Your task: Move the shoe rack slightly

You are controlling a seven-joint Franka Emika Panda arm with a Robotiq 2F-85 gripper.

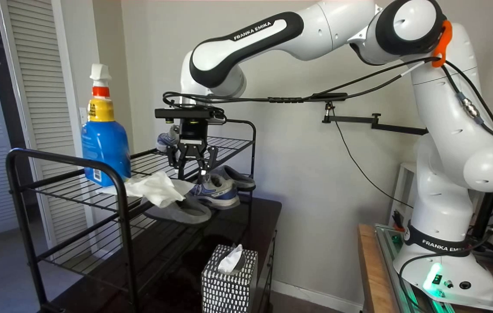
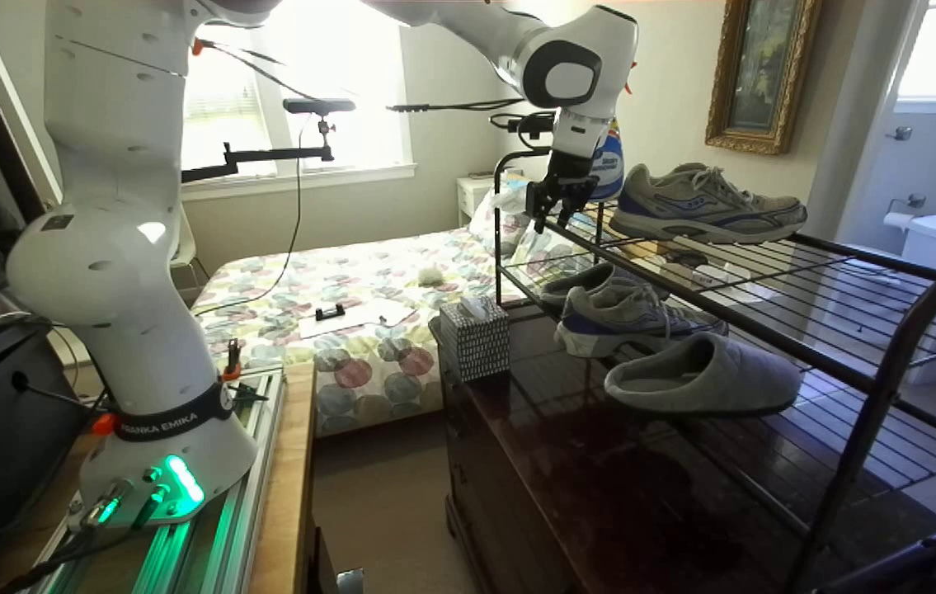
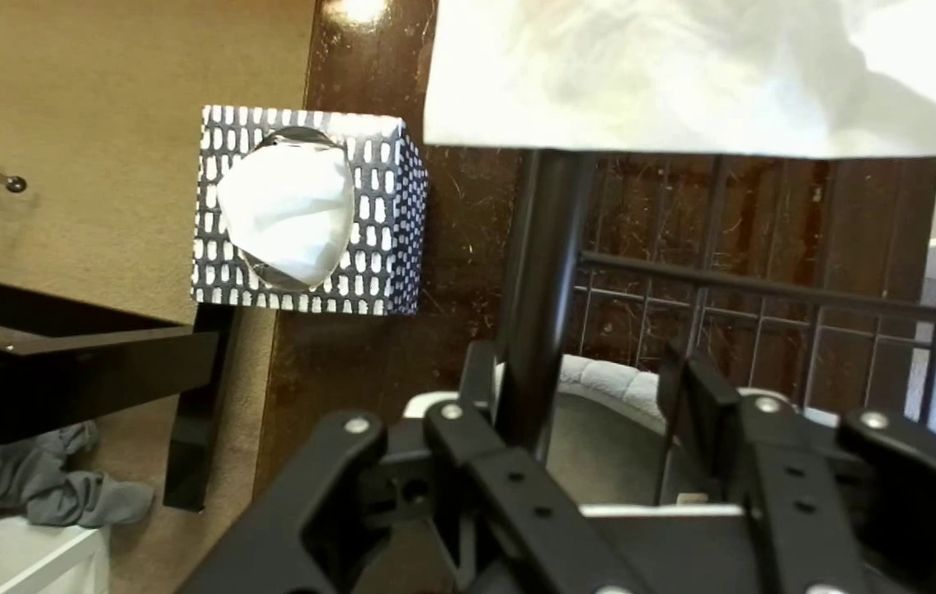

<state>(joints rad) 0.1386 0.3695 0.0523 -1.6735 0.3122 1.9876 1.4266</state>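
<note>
The black tube shoe rack [image 1: 127, 243] stands on a dark dresser, with wire-grid shelves and hoop rails at its ends. It also shows in an exterior view [image 2: 752, 321]. My gripper [image 1: 192, 169] points down at the upper shelf's long rail on the robot side; it also shows in an exterior view [image 2: 552, 216]. In the wrist view the rack's tube [image 3: 546, 272] runs between the open fingers [image 3: 579, 379], close beside the left finger, with a wide gap to the right finger. The tube's part under the gripper body is hidden.
A blue spray bottle [image 1: 106, 148], a white tissue [image 1: 159, 189] and a grey sneaker [image 2: 707, 206] lie on the upper shelf. Slippers [image 2: 711, 379] and another sneaker [image 2: 632, 318] are below. A patterned tissue box [image 1: 229, 282] stands on the dresser [image 2: 599, 478] beside the rack.
</note>
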